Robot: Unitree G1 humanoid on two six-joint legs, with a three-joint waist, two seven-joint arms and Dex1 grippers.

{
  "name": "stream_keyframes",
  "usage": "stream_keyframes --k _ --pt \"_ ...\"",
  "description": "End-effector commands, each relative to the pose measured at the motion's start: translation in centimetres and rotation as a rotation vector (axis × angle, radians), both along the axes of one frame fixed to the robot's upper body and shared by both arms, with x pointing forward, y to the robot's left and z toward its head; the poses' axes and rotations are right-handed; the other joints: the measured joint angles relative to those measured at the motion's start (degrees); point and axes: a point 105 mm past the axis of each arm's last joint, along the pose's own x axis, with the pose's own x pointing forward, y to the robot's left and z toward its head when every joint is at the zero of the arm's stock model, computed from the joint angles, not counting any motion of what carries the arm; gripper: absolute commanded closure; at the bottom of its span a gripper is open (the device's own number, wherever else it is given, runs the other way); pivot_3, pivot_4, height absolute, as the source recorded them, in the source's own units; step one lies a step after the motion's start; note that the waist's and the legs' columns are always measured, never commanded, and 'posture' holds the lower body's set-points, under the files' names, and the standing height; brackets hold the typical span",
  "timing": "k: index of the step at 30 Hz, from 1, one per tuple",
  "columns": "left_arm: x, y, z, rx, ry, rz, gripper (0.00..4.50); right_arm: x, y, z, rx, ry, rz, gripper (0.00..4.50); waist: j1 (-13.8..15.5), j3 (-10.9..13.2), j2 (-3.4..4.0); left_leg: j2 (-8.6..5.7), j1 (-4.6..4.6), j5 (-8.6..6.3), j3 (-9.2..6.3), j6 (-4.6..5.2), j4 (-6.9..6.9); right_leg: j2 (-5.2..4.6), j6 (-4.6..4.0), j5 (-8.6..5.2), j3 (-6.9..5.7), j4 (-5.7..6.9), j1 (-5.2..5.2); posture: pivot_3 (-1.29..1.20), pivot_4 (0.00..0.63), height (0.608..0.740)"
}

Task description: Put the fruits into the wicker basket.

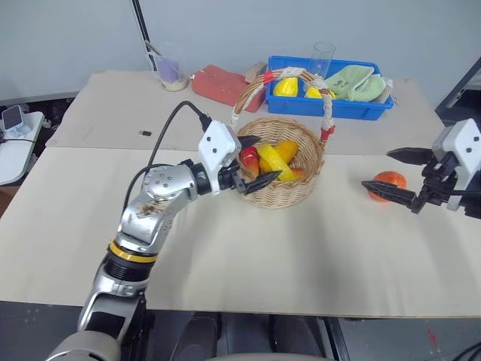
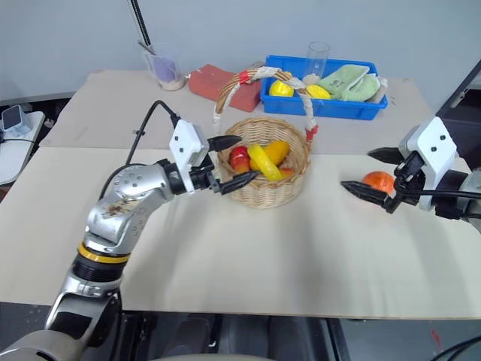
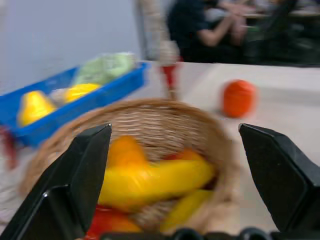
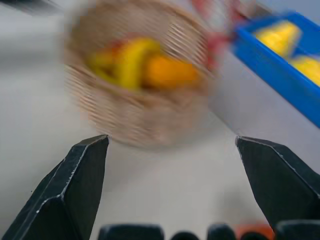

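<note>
The wicker basket (image 1: 285,194) stands mid-table under its tall wrapped handle (image 1: 328,113). The yellow banana (image 1: 269,159) lies inside it with a red fruit (image 1: 249,156) and an orange-yellow one (image 1: 288,150). My left gripper (image 1: 268,156) is open at the basket's left rim, holding nothing; the banana (image 3: 155,180) shows between its fingers in the left wrist view. The round orange fruit (image 1: 390,181) rests on the table at the right. My right gripper (image 1: 376,168) is open above it, not touching it.
At the back, a blue tray (image 1: 331,107) holds yellow fruits (image 1: 285,87) and a green cloth (image 1: 357,81). A clear glass (image 1: 323,59) stands by it. A red cloth (image 1: 224,84) and a plastic cup (image 1: 171,74) lie at the back left. People sit in the background.
</note>
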Motion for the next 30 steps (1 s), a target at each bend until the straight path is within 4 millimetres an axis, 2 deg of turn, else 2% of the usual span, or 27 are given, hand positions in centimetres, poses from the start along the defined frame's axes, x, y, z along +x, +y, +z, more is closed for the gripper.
stream_keyframes --k 1,3,5,10,13,22,27,30 --pt "-2.8 -0.1 1.0 0.032 -0.011 -0.152 0.1 1.2 -1.5 0.4 -0.049 -0.067 -0.078 0.0 -0.2 0.0 0.0 -0.01 -0.01 0.0 0.0 0.0 0.0 0.0 0.0 0.0 0.0 -0.01 0.0 0.0 0.15 0.711" --pt "-4.8 0.2 0.6 0.099 0.015 -0.254 0.1 2.1 -2.8 -1.0 -0.029 -0.04 -0.152 0.0 -0.7 0.0 0.0 0.03 -0.03 0.0 -0.02 0.0 0.0 0.04 0.0 0.0 0.0 -0.02 -0.01 0.0 0.15 0.711" --pt "-5.6 0.6 0.2 0.145 0.021 -0.287 0.1 3.1 -3.7 -1.9 -0.034 -0.046 -0.205 0.0 -0.8 0.0 0.0 0.03 -0.02 0.0 -0.01 0.0 0.0 0.03 0.0 0.0 0.01 -0.03 -0.01 0.0 0.15 0.711" --pt "-5.6 0.6 -0.1 0.152 0.017 -0.268 0.1 4.7 -5.2 -3.2 0.028 -0.038 -0.307 0.0 -0.8 0.0 0.04 0.03 0.01 0.0 0.01 0.01 0.0 0.04 0.0 0.0 0.02 -0.01 0.0 0.0 0.15 0.711" --pt "-5.7 0.4 -0.5 0.146 0.015 -0.264 0.1 5.3 -5.3 -4.0 0.092 -0.019 -0.326 0.0 -0.7 0.0 0.05 0.02 0.01 0.0 0.0 0.01 0.0 0.04 0.0 0.0 0.03 -0.01 0.0 0.0 0.15 0.711" --pt "-5.5 0.6 -1.0 0.147 0.009 -0.248 0.1 6.7 -5.6 -6.0 0.087 0.015 -0.359 0.0 -0.8 0.0 0.06 0.02 0.0 0.0 0.01 0.01 0.0 0.04 0.0 0.0 0.03 -0.02 0.0 0.0 0.15 0.711" --pt "-5.3 0.8 -1.2 0.138 0.006 -0.226 0.0 6.5 -5.6 -6.1 0.092 0.016 -0.349 1.42 -0.8 0.0 0.06 0.02 0.0 0.0 0.01 0.01 0.0 0.03 0.0 0.0 0.03 -0.01 0.0 0.0 0.15 0.711" --pt "-5.0 1.4 -1.4 0.135 0.007 -0.194 0.0 5.9 -5.2 -5.6 0.07 0.012 -0.305 1.46 -0.8 0.0 0.06 0.02 0.0 0.0 0.0 0.01 0.0 0.04 0.0 0.0 0.03 -0.01 0.0 0.0 0.15 0.711"
